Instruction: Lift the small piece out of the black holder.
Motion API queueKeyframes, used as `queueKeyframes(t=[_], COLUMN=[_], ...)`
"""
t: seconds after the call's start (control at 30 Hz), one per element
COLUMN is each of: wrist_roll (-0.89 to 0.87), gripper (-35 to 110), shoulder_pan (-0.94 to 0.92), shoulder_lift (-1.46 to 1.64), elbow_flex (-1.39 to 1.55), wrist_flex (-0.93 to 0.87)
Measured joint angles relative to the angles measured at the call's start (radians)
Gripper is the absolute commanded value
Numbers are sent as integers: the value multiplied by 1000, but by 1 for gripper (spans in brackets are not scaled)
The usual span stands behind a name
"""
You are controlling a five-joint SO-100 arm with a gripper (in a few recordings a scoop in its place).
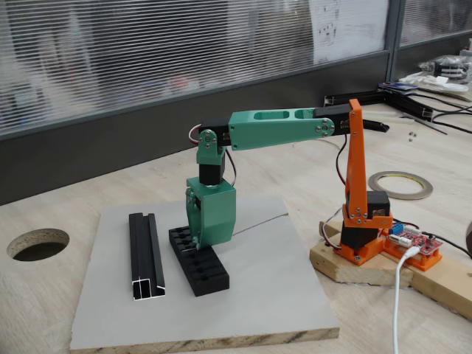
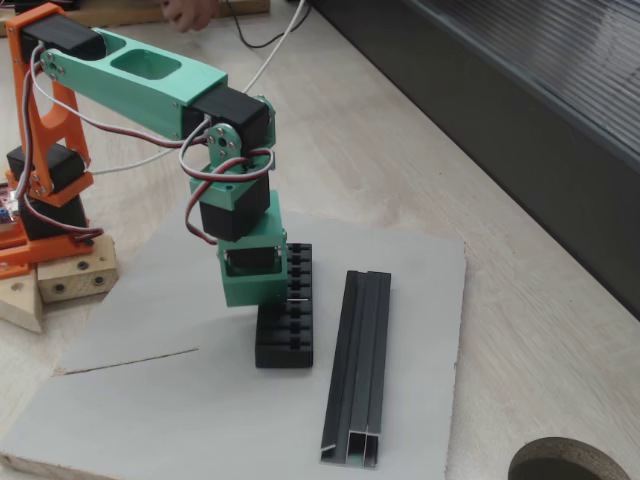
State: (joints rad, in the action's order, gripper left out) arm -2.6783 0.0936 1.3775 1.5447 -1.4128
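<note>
The black holder (image 1: 200, 267) (image 2: 286, 325) lies on the grey board, its row of slots facing up. My green gripper (image 1: 196, 242) (image 2: 287, 300) points straight down with its tips on the holder's top, near the middle of the row. Its jaws stand close together. A tiny grey sliver, the small piece (image 2: 298, 297), shows at the tips just over a slot. In the other fixed view a sliver of the piece shows beside the gripper body.
A longer black U-channel rail (image 1: 146, 254) (image 2: 358, 372) lies beside the holder on the grey board (image 1: 258, 295) (image 2: 150, 400). The orange arm base (image 1: 361, 236) stands on a wooden block. A round hole (image 1: 37, 243) is cut in the table, and a tape ring (image 1: 400, 184) lies behind.
</note>
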Motion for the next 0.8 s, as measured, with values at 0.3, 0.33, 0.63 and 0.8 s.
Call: queueKeyframes(t=[0.3,0.33,0.63,0.8], wrist_roll=[6,6,6,6], gripper=[2,2,2,2], shoulder_pan=[0,0,0,0], shoulder_lift=[20,20,26,26], elbow_flex=[-63,-72,-124,-233], wrist_flex=[-8,-8,-8,-8])
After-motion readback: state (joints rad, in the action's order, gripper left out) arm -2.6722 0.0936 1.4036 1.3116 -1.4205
